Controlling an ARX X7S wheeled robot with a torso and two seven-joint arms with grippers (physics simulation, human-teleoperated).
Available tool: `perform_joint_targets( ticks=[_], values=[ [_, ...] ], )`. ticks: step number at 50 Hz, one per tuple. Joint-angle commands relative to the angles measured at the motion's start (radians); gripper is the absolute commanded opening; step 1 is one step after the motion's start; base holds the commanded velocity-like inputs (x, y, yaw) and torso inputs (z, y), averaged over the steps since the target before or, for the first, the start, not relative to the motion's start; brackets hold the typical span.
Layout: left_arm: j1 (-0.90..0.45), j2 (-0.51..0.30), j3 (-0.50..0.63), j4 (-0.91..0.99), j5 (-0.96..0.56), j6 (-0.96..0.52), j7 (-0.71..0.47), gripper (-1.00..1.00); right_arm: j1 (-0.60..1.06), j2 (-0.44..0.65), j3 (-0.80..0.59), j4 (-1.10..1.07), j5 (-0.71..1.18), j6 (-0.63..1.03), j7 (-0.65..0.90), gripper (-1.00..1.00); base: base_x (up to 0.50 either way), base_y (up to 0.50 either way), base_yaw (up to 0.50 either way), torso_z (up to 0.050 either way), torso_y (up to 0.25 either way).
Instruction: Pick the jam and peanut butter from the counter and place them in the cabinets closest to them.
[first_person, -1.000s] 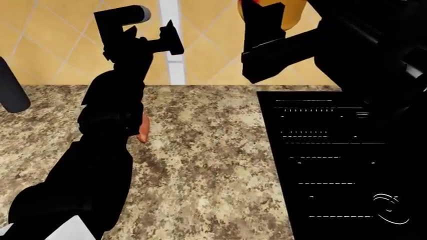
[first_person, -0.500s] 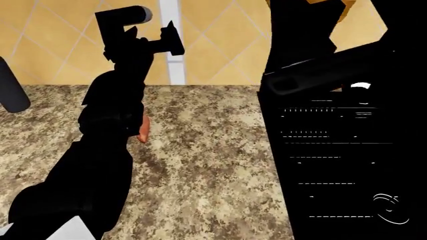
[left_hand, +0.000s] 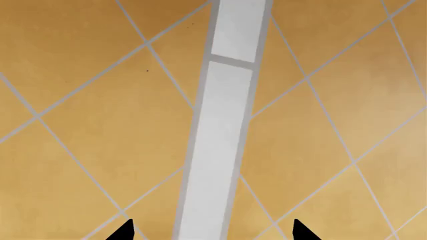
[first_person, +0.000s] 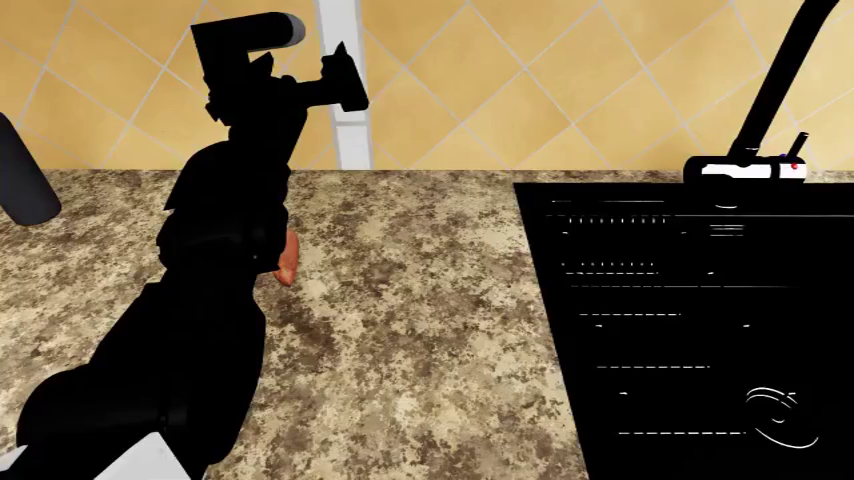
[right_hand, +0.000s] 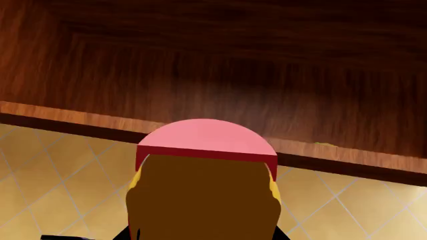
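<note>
The peanut butter (right_hand: 203, 185), a tan jar with a wide red lid, fills the right wrist view. My right gripper (right_hand: 203, 236) is shut on it and holds it just below a dark wooden cabinet (right_hand: 220, 60). In the head view none of the right arm (first_person: 787, 70) shows, and its gripper is out of frame. My left gripper (first_person: 340, 75) is raised in front of the tiled wall. It stands open (left_hand: 212, 232) with nothing between its fingertips (left_hand: 123, 231). The jam is out of view. The speckled granite counter (first_person: 400, 330) lies below.
A black sink (first_person: 694, 320) covers the counter's right side, with a faucet at its back edge. A grey cylinder (first_person: 20, 175) stands at the far left. A small orange thing (first_person: 284, 260) peeks out beside the left arm. A white strip (first_person: 350, 90) runs up the wall.
My right arm has risen out of the head view with the peanut butter, uncovering the back of the sink. The left arm has not moved.
</note>
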Motion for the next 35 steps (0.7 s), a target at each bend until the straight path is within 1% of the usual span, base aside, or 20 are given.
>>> perform_joint_targets(
  ticks=[1,6,15,20,25,29,35],
  values=[
    [0.001,0.0,0.004,0.0,0.001,0.0,-0.005,1.0,0.174,0.1,-0.074,-0.004,0.046,-0.044,0.007,-1.0,0.0,0.0,0.0,0.0,0.0],
    [0.001,0.0,0.008,0.0,0.002,0.001,-0.008,1.0,0.175,0.099,-0.006,0.054,0.065,0.019,0.008,-1.0,0.0,0.0,0.0,0.0,0.0],
    [0.001,0.0,0.016,0.0,0.001,-0.003,-0.013,1.0,0.175,0.019,0.073,0.227,0.062,0.147,0.008,-1.0,0.0,0.0,0.0,0.0,0.0],
    [0.002,0.0,0.017,0.0,0.002,-0.007,-0.017,1.0,0.175,-0.052,0.064,0.352,0.093,0.216,0.008,-1.0,0.0,0.0,0.0,0.0,0.0],
    [0.001,0.0,0.017,0.0,0.001,-0.011,-0.016,1.0,0.175,-0.133,0.103,0.483,0.1,0.337,0.008,-1.0,0.0,0.0,0.0,0.0,0.0],
    [0.001,0.0,0.019,0.0,0.003,-0.013,-0.019,1.0,0.175,-0.203,0.137,0.605,0.156,0.401,0.008,-1.0,0.0,0.0,0.0,0.0,0.0],
    [0.001,0.0,0.026,0.0,0.005,-0.015,-0.027,1.0,0.175,-0.334,0.245,0.857,0.121,0.622,0.008,-1.0,0.0,0.0,0.0,0.0,0.0]
  ],
)
